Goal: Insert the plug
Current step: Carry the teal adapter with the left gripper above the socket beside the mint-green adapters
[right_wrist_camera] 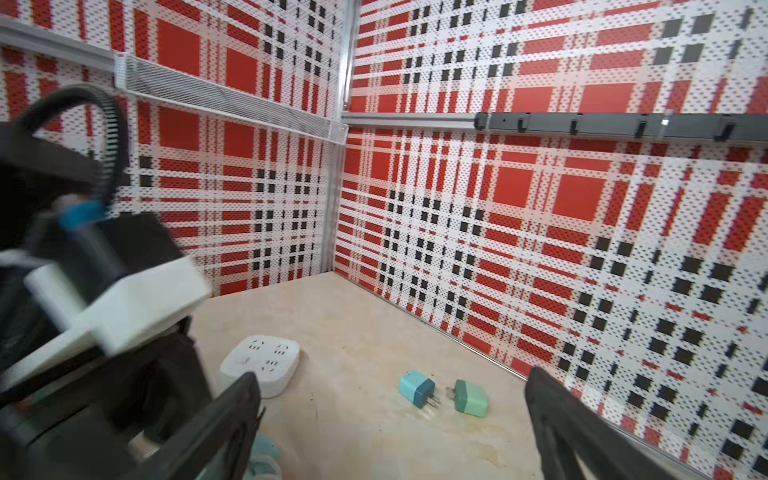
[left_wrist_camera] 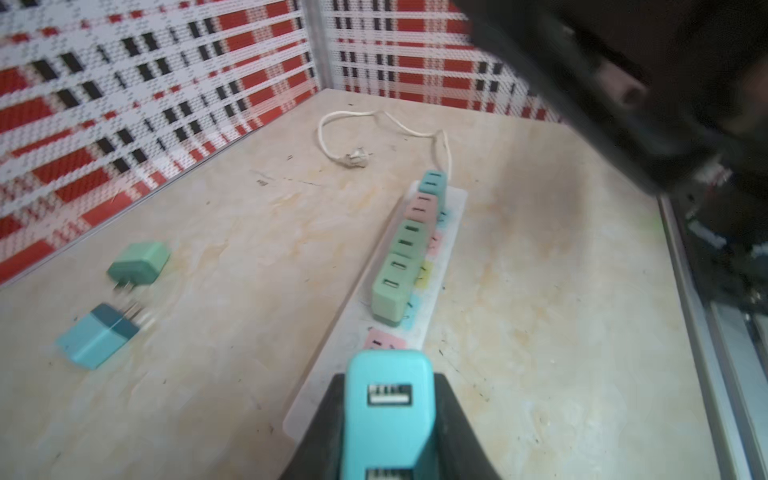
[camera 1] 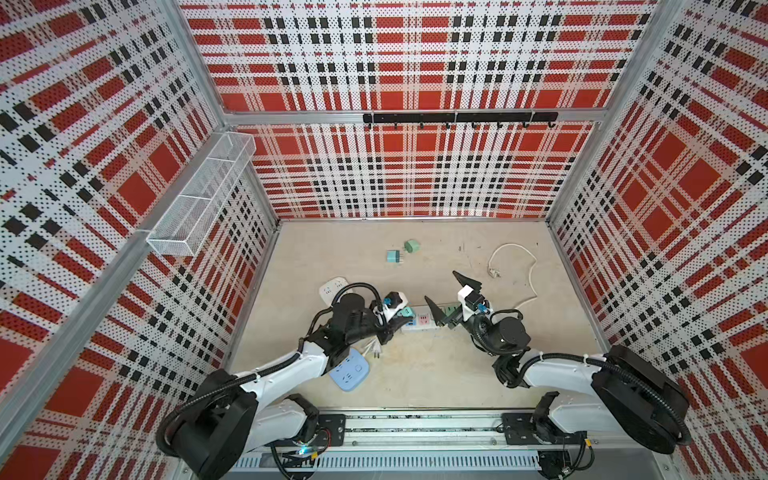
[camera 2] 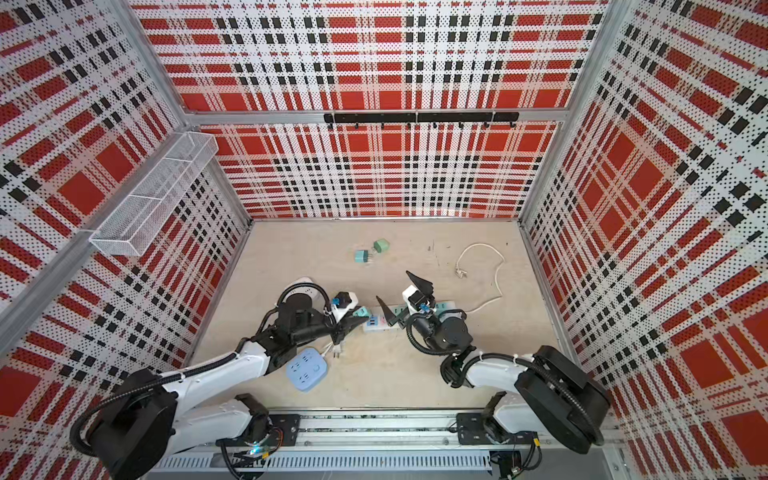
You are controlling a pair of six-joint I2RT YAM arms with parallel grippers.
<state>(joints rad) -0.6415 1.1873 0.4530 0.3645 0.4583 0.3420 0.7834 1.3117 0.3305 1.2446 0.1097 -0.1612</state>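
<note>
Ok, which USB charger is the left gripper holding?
The bright turquoise charger, clamped in the left gripper. The pale blue charger and green charger lie loose on the table; the rest sit plugged into the power strip.

No lettering, brand, number or sign could be read. The white power strip (left_wrist_camera: 332,370) showed only plain coloured patches, and the teal plug (left_wrist_camera: 388,415) showed only unmarked USB ports.
</note>
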